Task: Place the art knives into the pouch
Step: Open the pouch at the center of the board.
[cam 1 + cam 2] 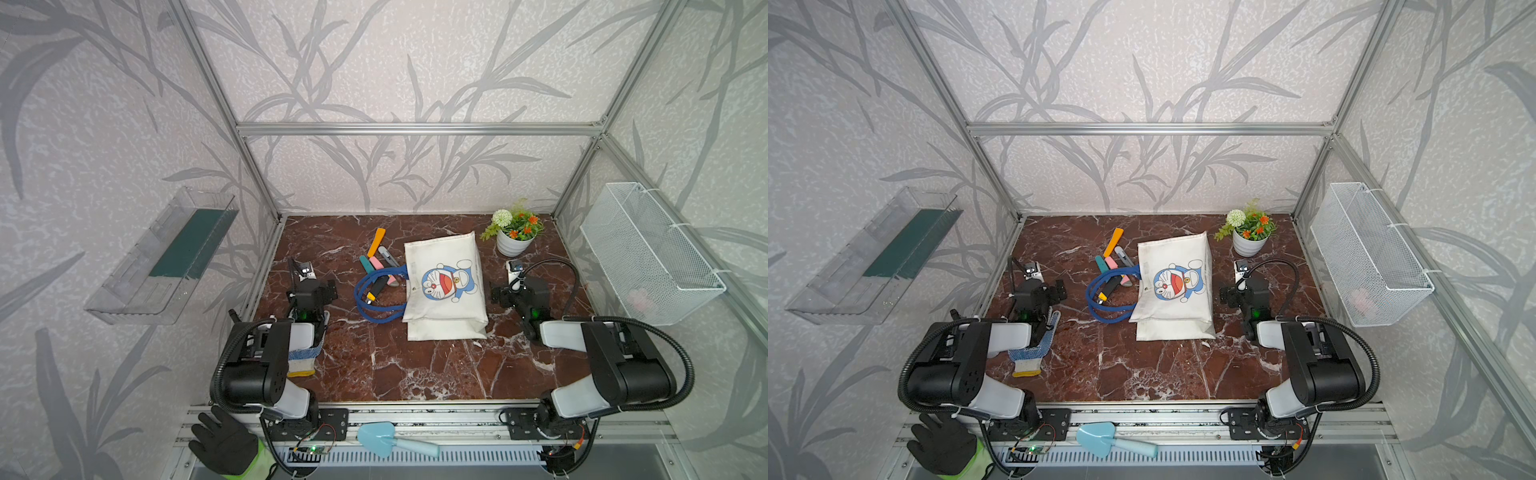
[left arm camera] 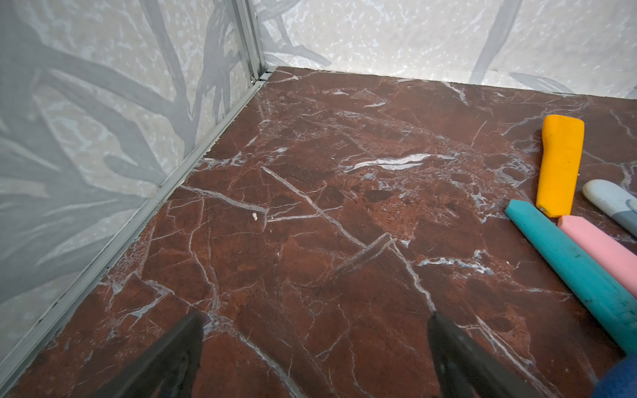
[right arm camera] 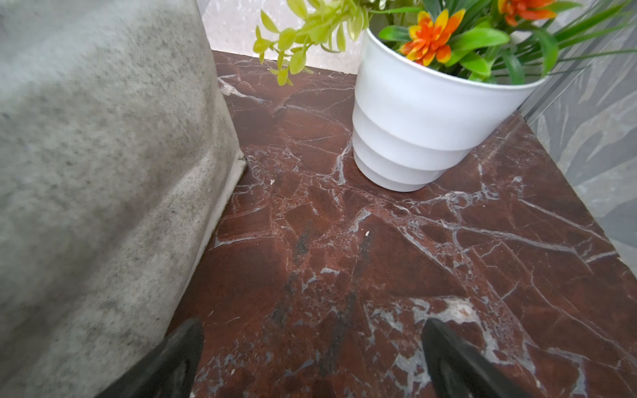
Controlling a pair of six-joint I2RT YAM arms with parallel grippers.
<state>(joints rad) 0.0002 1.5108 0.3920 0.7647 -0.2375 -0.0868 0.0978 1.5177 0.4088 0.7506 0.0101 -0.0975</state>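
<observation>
Brown marble table (image 1: 415, 365), and flat in the middle lies the white pouch (image 1: 446, 286), cartoon cat up, blue straps (image 1: 376, 309) spilling left. Over bare table at the left, the left gripper (image 2: 315, 320) hangs with jaws spread wide, holding nothing. Just right of the pouch, the right gripper (image 3: 312, 325) is released too. Just left of the pouch, five knives bunch together: orange knife (image 1: 376, 242) farthest, then grey knife (image 1: 388, 256), pink knife (image 1: 380, 266) and teal knife (image 1: 365, 264), with the black knife (image 1: 377, 288) among the straps. Which one is the art knife, I can't tell.

The walls (image 1: 395, 62) are pale with big grey leaves, and a silver metal frame (image 1: 415, 129) runs along them. The table (image 1: 415, 374) is dark red stone with white lines. A clear shelf (image 1: 158, 257) hangs on one wall.
</observation>
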